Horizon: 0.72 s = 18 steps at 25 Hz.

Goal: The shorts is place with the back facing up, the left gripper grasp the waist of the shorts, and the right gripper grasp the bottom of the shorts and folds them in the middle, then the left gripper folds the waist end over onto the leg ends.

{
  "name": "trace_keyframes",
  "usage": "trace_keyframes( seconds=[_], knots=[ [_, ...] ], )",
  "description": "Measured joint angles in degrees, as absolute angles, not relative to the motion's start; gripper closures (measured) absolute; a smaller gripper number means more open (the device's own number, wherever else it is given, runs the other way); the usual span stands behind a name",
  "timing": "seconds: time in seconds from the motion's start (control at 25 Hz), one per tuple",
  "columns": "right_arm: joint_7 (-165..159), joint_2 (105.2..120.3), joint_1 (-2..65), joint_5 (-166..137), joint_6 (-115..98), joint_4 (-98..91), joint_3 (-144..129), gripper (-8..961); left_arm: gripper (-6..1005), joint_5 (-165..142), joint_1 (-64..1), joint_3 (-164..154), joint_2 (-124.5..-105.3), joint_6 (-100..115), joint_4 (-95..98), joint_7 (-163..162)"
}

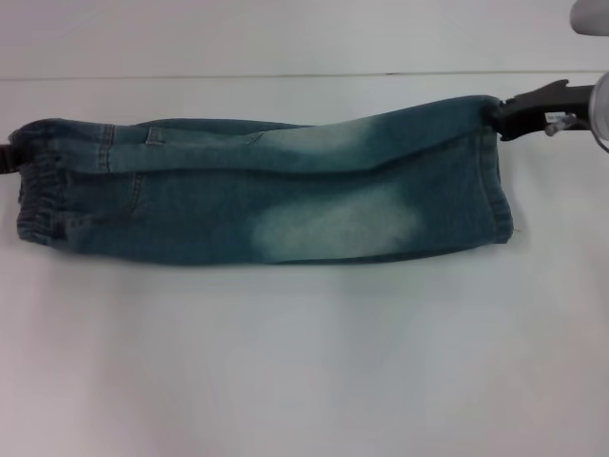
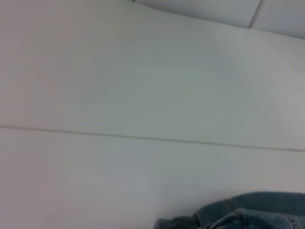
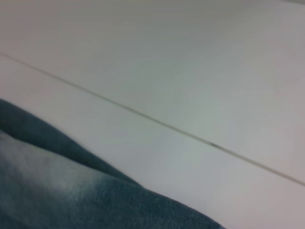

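The shorts (image 1: 266,190) lie across the white table, folded lengthwise into a long band, with pale washed patches showing. The ruffled waist (image 1: 40,186) is at the left end and the flat leg hems (image 1: 497,181) are at the right end. My right gripper (image 1: 501,112), black with a small white label, is shut on the far corner of the hem. Only a dark sliver of my left gripper (image 1: 7,158) shows at the frame's left edge, against the waist. The left wrist view catches gathered denim (image 2: 248,214); the right wrist view shows a faded denim fold (image 3: 71,191).
The white table (image 1: 304,362) stretches wide in front of the shorts. A thin seam (image 1: 285,76) runs across the surface just behind them. Part of the right arm's grey body (image 1: 599,105) shows at the far right.
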State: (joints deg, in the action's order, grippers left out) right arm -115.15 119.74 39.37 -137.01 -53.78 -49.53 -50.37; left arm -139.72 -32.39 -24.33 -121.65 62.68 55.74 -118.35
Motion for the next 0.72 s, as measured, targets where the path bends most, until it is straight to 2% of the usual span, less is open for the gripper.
trace_keyframes(
  seconds=[0.52,0.72],
  knots=[
    [-112.7,119.74,40.8,-133.7,-43.2,-43.1,-54.0,835,926,-139.1,-31.9,-28.8,-122.1,56.0,52.9,-117.9],
    [-112.4,119.71,40.3,-133.7,-41.8,-42.9,-54.0,790,873,-139.0,-30.9,-32.4,-122.7,52.3,53.0,-116.4]
  ],
)
